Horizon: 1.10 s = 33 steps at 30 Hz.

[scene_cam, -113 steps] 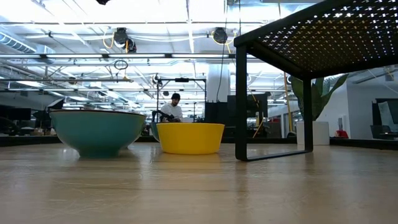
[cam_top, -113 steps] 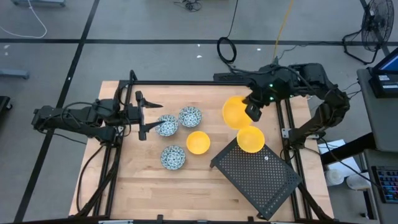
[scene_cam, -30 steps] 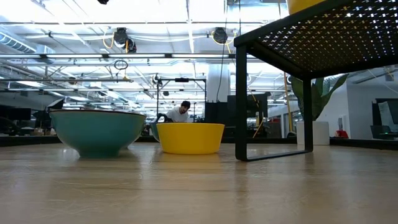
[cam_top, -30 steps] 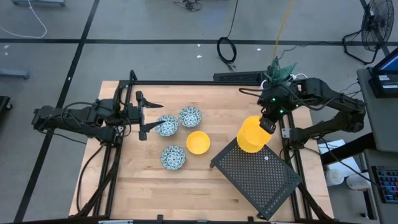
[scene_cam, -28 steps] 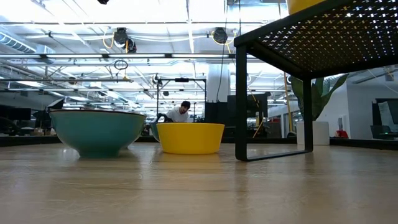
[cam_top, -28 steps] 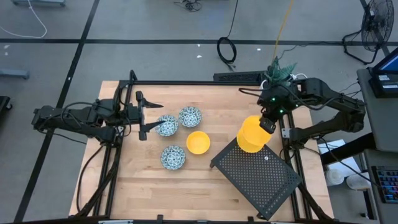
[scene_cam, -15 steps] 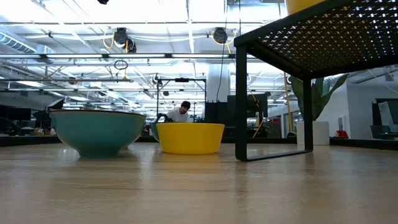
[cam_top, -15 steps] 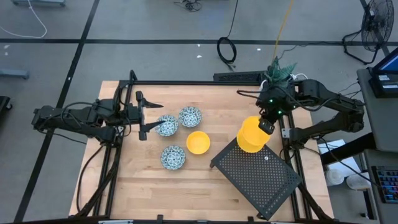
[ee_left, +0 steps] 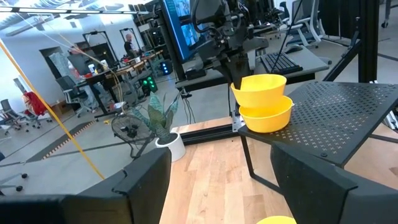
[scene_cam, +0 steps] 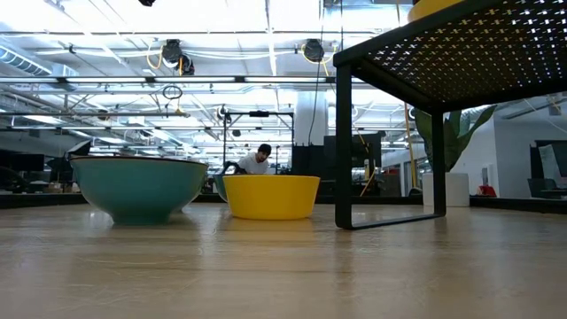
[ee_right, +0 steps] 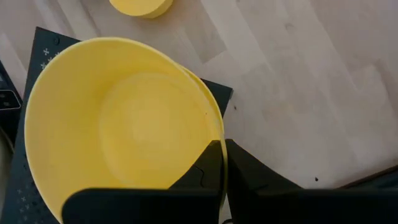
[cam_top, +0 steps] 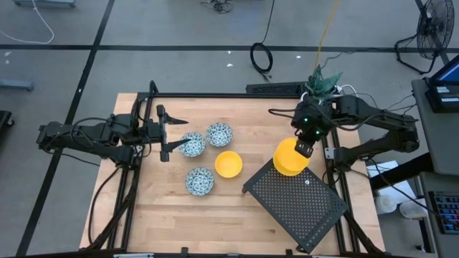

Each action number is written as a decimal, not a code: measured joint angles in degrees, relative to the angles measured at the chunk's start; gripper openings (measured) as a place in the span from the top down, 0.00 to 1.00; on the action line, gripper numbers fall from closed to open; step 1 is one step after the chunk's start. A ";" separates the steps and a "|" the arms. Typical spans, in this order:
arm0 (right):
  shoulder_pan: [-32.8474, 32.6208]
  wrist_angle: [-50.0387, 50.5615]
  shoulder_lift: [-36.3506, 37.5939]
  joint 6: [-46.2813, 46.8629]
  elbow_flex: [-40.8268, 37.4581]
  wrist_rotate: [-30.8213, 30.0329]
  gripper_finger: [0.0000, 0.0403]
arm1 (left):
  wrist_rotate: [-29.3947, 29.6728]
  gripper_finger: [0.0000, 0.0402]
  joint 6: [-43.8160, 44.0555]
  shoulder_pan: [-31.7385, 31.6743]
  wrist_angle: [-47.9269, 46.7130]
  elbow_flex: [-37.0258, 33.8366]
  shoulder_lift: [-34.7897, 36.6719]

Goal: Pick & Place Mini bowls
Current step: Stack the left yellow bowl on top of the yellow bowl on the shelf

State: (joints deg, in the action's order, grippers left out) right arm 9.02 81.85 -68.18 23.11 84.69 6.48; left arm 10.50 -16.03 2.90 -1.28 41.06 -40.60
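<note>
Two yellow bowls are nested (cam_top: pixel 289 158) on the far corner of the black perforated rack (cam_top: pixel 297 201); the left wrist view shows the upper bowl (ee_left: pixel 261 84) inside the lower bowl (ee_left: pixel 267 115). My right gripper (cam_top: pixel 304 147) stands over them, shut on the upper bowl's rim. A third yellow bowl (cam_top: pixel 229 163) and three blue-and-white bowls (cam_top: pixel 192 144) (cam_top: pixel 219 134) (cam_top: pixel 200 181) rest on the table by their bases. My left gripper (cam_top: pixel 166 133) waits open, level, just left of the blue-and-white bowls. My right gripper pinches the upper yellow bowl's rim (ee_right: pixel 214 134) on its right-hand far side, one finger inside the bowl and one outside. The fingers (ee_left: pixel 239 68) come from above, pointing down. The bowl sits nested in the lower yellow bowl on the rack, roughly upright.
The rack stands on thin legs (scene_cam: pixel 344 142) over the table's right near part. A white plant pot (ee_left: pixel 176 146) stands at the far edge behind it. Bare wood (cam_top: pixel 165 215) lies near and left. A person (scene_cam: pixel 257 159) sits far off in the room.
My right gripper has shifted slightly toward the table's right and near edge, still shut on the yellow bowl. The bowl now lies more squarely over the bowl beneath it.
</note>
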 joint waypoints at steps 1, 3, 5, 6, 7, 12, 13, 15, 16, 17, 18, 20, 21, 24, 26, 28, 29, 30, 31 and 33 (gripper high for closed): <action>0.00 -0.28 0.00 0.00 -0.25 0.50 1.00 | 0.00 0.32 0.00 0.00 0.00 0.00 0.00; 0.00 -0.92 -0.01 0.00 -0.69 1.30 1.00 | 0.00 0.32 0.00 0.00 -0.04 0.02 0.00; 0.00 -1.04 0.00 0.00 -0.99 1.33 1.00 | 0.00 0.32 -0.02 0.00 -0.04 0.00 0.00; 0.00 -0.99 0.00 0.00 -1.17 1.31 1.00 | 0.00 0.32 -0.01 0.00 -0.04 0.00 0.00; 0.00 -0.95 0.00 0.00 -1.36 1.31 1.00 | 0.00 0.32 -0.02 0.00 -0.04 0.00 0.00; 0.00 -1.49 0.00 0.00 -2.28 1.31 1.00 | 0.02 0.32 -0.02 0.02 -0.05 0.00 0.00; 0.00 -1.94 0.00 0.00 -2.63 1.31 1.00 | 0.02 0.32 -0.02 0.00 -0.07 0.00 0.00; 0.00 -2.89 0.00 0.00 -3.48 1.31 1.00 | 0.02 0.32 -0.02 0.01 -0.07 0.00 0.00; 0.00 -3.18 0.00 0.00 -3.85 1.33 1.00 | 0.02 0.32 -0.02 0.01 -0.05 0.00 0.00; 0.02 -3.40 0.00 0.00 -4.19 1.53 1.00 | 0.02 0.32 -0.02 0.01 -0.07 0.00 0.00; 0.00 -3.65 0.00 -0.03 -4.49 2.24 1.00 | 0.02 0.32 -0.02 0.00 -0.07 0.00 0.00; 0.02 -3.97 0.00 -0.22 -4.90 2.84 1.00 | 0.02 0.32 -0.02 0.00 -0.05 0.00 0.00; 0.00 -4.05 0.00 -0.22 -4.96 2.84 1.00 | 0.02 0.32 -0.02 0.01 -0.07 0.00 0.00; 0.00 -4.09 0.00 -0.13 -4.99 2.82 1.00 | 0.02 0.32 -0.02 0.02 -0.07 0.00 0.00; 0.00 -4.12 0.00 -0.06 -4.99 2.81 1.00 | 0.02 0.32 -0.02 0.01 -0.07 0.00 0.00; 0.00 -4.14 0.00 0.03 -4.99 2.82 1.00 | 0.02 0.32 -0.02 0.00 -0.07 0.00 0.00; 0.00 -4.24 0.00 0.21 -4.99 2.82 1.00 | 0.02 0.32 -0.02 0.00 -0.07 0.00 0.00; 0.00 -4.49 0.00 0.37 -4.99 2.82 1.00 | 0.02 0.32 -0.04 0.00 -0.07 0.00 0.00; 0.00 -4.80 0.00 0.57 -4.99 2.82 1.00 | 0.02 0.32 -0.04 0.00 -0.07 0.00 0.00; 0.00 -5.08 0.00 0.87 -4.99 2.82 1.00 | 0.02 0.32 -0.04 0.02 -0.08 0.00 0.00</action>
State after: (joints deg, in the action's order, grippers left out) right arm 9.02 76.77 -68.18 23.99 79.70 9.30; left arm 10.52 -16.07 2.91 -1.36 41.06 -40.60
